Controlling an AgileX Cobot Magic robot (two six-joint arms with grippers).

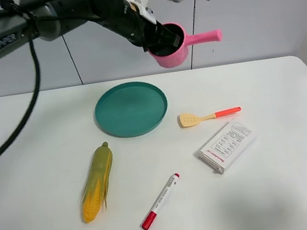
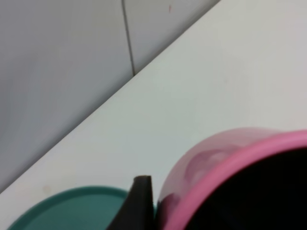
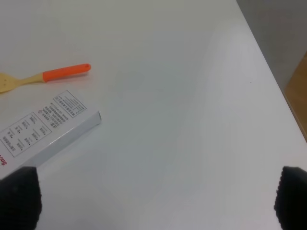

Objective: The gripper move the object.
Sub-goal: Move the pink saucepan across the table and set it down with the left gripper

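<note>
My left gripper [image 1: 160, 37] is shut on the rim of the small pink saucepan [image 1: 174, 54] and holds it high above the table, beyond the far right edge of the green plate [image 1: 131, 108]. The pan's handle [image 1: 204, 37] points right. In the left wrist view the pink pan [image 2: 225, 163] fills the lower right, with one black finger [image 2: 139, 201] beside it and the green plate [image 2: 72, 208] below. My right gripper [image 3: 153, 196] is open over bare table, only its two black fingertips [image 3: 19, 194] showing; it is out of the exterior view.
A yellow spatula with an orange handle [image 1: 208, 116] lies right of the plate, also in the right wrist view [image 3: 45, 76]. A white box [image 1: 228, 146] lies in front of it. A corn cob [image 1: 97, 182] and a red marker [image 1: 160, 201] lie at the front.
</note>
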